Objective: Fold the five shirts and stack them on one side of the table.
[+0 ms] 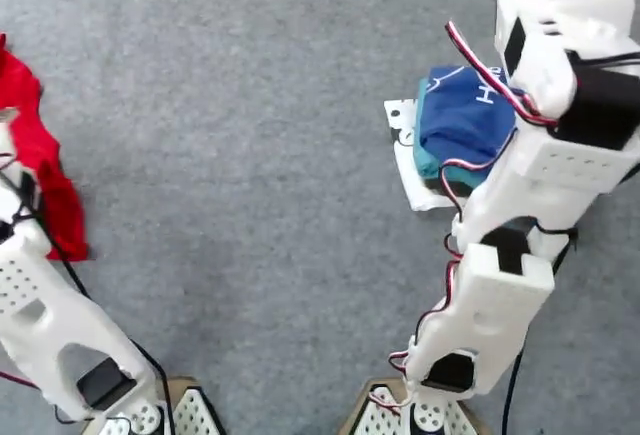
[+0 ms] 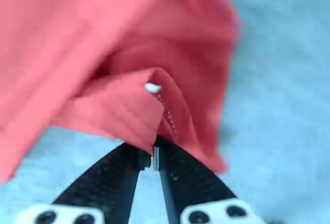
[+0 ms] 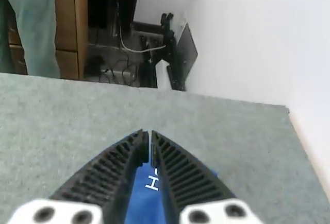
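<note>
Pinching red shirt (image 2: 103,54) edge tight, left gripper (image 2: 154,151) sits far left of high frame. Upper right, right gripper (image 3: 149,134) hangs jaws together, empty, over folded blue shirt (image 1: 462,115) on grey table (image 1: 250,155).

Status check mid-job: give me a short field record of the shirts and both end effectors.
red shirt: unfolded, at the left side of the table
left end effector: shut on red shirt
folded: blue shirt on teal shirt on dark shirt on white shirt, right side
right end effector: shut, empty, above blue shirt
shirts seen: five
</note>
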Controlling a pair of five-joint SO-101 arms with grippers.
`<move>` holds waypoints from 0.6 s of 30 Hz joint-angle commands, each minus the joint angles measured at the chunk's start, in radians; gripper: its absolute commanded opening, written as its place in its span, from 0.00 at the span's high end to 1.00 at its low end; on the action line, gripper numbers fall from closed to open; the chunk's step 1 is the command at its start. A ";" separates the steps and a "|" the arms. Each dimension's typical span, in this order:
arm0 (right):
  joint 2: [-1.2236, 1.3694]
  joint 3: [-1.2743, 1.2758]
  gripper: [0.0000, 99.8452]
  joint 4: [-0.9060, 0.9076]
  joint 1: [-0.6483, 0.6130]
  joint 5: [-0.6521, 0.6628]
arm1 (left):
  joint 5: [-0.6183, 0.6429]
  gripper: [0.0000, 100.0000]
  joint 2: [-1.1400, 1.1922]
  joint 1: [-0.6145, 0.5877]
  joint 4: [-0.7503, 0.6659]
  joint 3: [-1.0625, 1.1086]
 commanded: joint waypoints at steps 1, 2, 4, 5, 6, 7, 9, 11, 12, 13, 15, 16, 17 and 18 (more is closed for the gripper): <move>-0.059 0.041 0.98 0.003 -0.014 -0.002 | -0.121 0.97 -0.233 0.051 0.000 0.274; -0.064 0.056 0.98 0.003 -0.014 -0.002 | -0.152 0.97 -0.287 0.064 -0.017 0.344; -0.073 0.084 0.98 0.003 -0.014 -0.002 | -0.199 0.97 -0.410 0.088 -0.040 0.466; -0.076 0.096 0.98 0.003 -0.014 -0.002 | -0.230 0.97 -0.476 0.105 -0.040 0.519; -0.077 0.108 0.98 0.003 -0.014 -0.002 | -0.265 0.97 -0.537 0.128 -0.037 0.567; -0.077 0.119 0.98 0.003 -0.014 -0.002 | -0.305 0.97 -0.600 0.154 -0.032 0.616; -0.074 0.140 0.98 0.003 -0.014 -0.002 | -0.364 0.97 -0.724 0.220 -0.026 0.699; -0.074 0.165 0.98 0.002 -0.029 -0.002 | -0.388 0.97 -0.852 0.295 -0.006 0.760; -0.077 0.176 0.98 0.002 -0.038 -0.002 | -0.390 0.97 -0.911 0.341 -0.002 0.789; -0.077 0.182 0.98 0.002 -0.049 -0.002 | -0.387 0.97 -0.971 0.389 0.000 0.814; -0.077 0.191 0.98 0.002 -0.081 -0.002 | -0.387 0.97 -1.089 0.481 0.012 0.851; -0.074 0.193 0.98 0.002 -0.095 -0.002 | -0.385 0.97 -1.146 0.524 0.012 0.866; -0.073 0.193 0.98 0.002 -0.112 -0.002 | -0.379 0.97 -1.201 0.564 0.012 0.878; -0.071 0.193 0.98 0.002 -0.127 -0.002 | -0.364 0.97 -1.254 0.602 0.012 0.885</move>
